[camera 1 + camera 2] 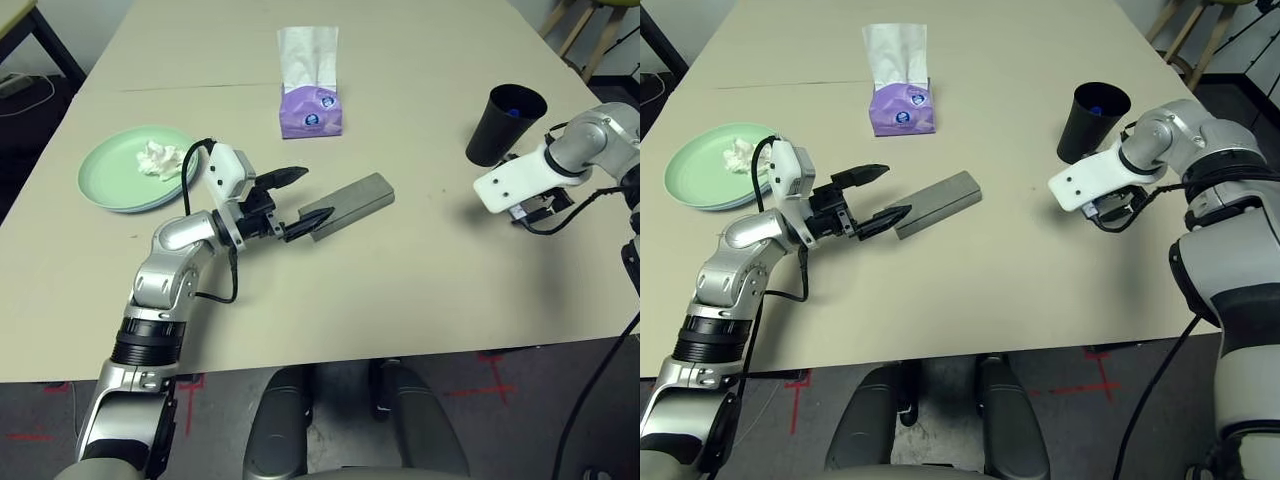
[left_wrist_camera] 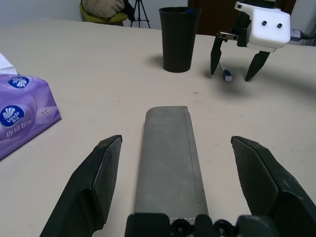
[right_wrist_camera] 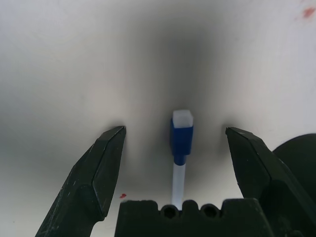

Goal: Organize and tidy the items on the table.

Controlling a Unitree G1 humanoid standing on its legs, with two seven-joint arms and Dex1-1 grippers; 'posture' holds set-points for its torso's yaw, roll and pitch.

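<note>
Basically, I had my left end effector (image 2: 177, 137) spread wide and empty, its fingers on either side of the grey glasses case (image 2: 170, 163) on the desk (image 1: 400, 290). My right end effector (image 3: 176, 129) also had its jaws apart, nothing gripped, over a blue-and-white marker (image 3: 181, 140) lying between the fingers. The black cup (image 1: 506, 125) stood upright near the right one. Left of the case, crumpled white tissue (image 1: 160, 160) sat on the pale green plate (image 1: 110, 175), stacked on the light blue plate (image 1: 732, 206). The purple tissue box (image 1: 311, 112) was beyond the case.
</note>
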